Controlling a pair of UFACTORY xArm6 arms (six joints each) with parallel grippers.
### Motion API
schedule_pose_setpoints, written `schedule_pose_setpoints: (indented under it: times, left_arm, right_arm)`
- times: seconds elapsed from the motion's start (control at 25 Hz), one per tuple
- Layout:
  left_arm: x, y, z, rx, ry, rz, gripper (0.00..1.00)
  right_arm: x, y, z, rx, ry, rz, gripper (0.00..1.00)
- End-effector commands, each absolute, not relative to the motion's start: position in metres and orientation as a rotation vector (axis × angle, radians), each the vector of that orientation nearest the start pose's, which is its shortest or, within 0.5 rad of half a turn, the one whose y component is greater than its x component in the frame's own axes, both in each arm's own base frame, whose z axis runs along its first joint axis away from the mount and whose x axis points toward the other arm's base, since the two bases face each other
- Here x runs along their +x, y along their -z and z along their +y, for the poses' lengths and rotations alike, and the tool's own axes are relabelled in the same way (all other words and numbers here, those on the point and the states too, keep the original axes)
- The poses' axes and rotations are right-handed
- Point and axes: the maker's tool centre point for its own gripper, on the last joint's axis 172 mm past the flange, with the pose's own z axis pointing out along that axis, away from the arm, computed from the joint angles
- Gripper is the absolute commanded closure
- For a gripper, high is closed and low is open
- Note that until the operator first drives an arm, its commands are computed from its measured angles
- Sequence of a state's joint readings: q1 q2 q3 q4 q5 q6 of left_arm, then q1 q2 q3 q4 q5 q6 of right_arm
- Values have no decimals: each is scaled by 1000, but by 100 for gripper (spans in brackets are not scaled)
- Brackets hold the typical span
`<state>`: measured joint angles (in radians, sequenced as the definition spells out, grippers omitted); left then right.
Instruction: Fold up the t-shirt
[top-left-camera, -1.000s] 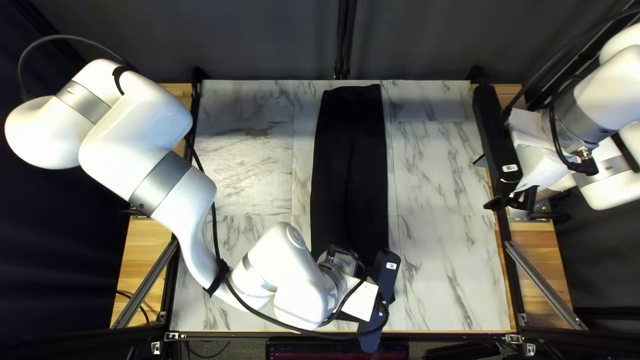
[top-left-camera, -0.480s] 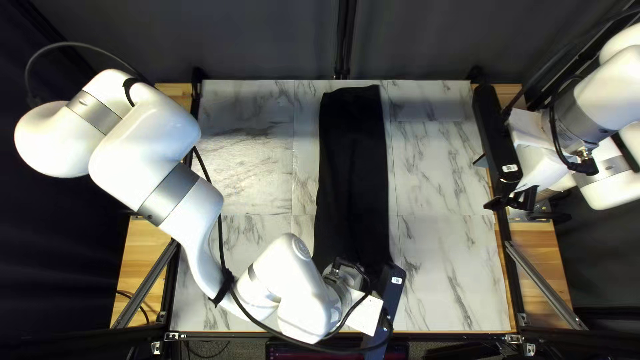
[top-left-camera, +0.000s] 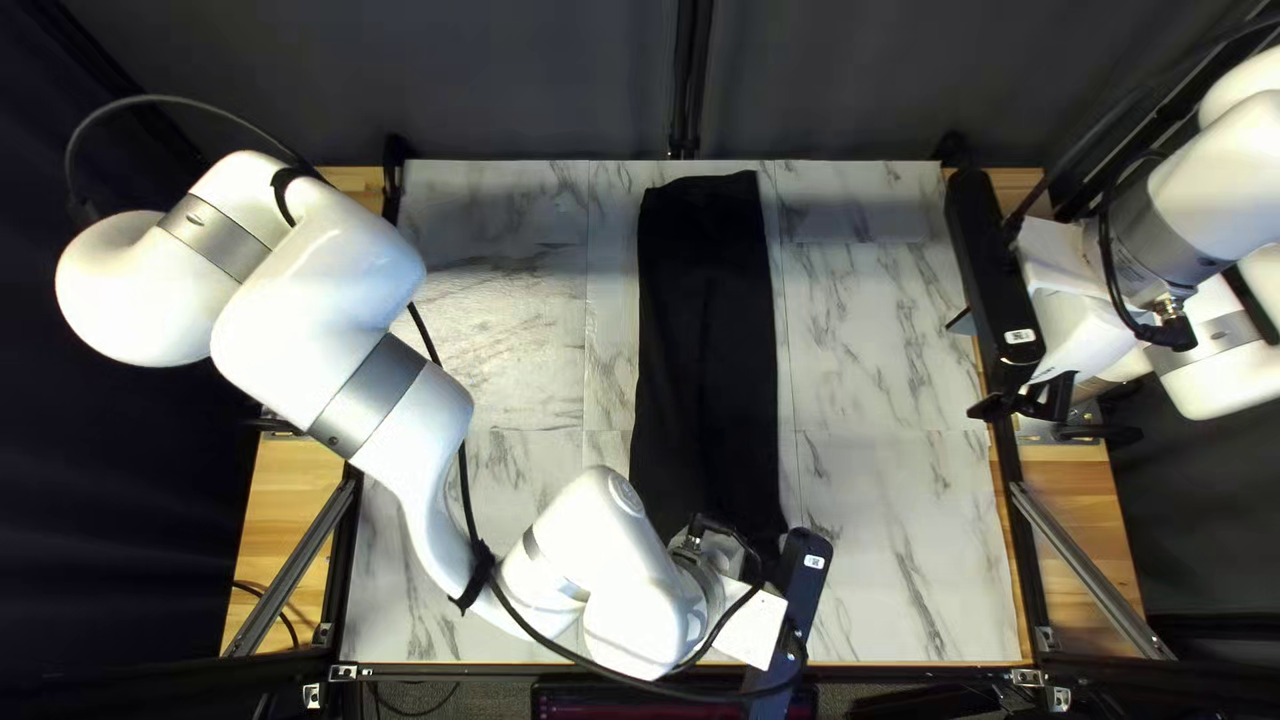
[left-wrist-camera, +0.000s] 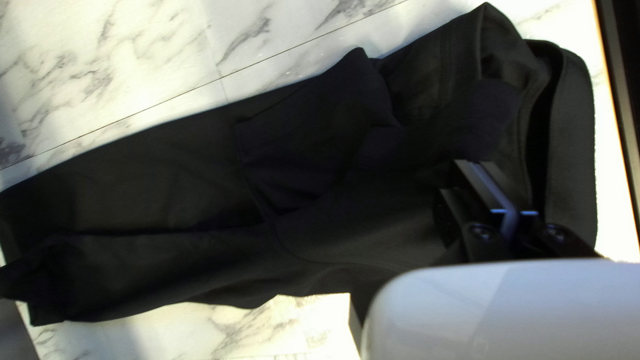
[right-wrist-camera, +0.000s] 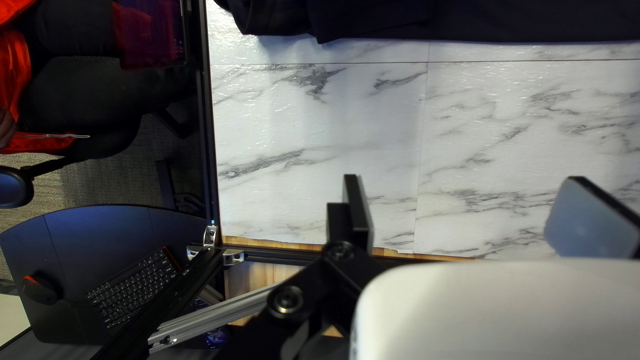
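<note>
White, rounded arms (top-left-camera: 320,294) wear grey bands (top-left-camera: 370,396) — and black cables (top-left-camera: 464,480).

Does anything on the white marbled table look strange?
Yes: the black cloth t-shirt gapes at its end near the left black gripper, and its layers lie crooked, so the fold looks uneven.

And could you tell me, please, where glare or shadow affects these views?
Top left view: a bright sheen on the white, grey-veined marble tabletop, beside the black cloth shirt. Left wrist view: the shirt's folds sink into near-black. Right wrist view: small glints on the tabletop.
</note>
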<state>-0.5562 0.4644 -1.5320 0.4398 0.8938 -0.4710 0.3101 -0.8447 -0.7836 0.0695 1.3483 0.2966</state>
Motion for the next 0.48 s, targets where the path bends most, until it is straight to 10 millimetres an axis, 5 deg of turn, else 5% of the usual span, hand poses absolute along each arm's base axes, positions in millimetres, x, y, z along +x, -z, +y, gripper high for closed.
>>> schedule_pose_setpoints:
  times: [0.04,0.32,0.48]
  left_arm:
    - [577,-155,-282,-2844,470,481,0]
    - [552,-161,-275,-2831,447,460,0]
    - [531,-146,-267,-2820,420,441,0]
  right_arm:
    - [288,-356,110,-2969,368,-11,0]
    - [288,-356,110,-2969,368,-11,0]
    - [288,-356,110,-2969,368,-11,0]
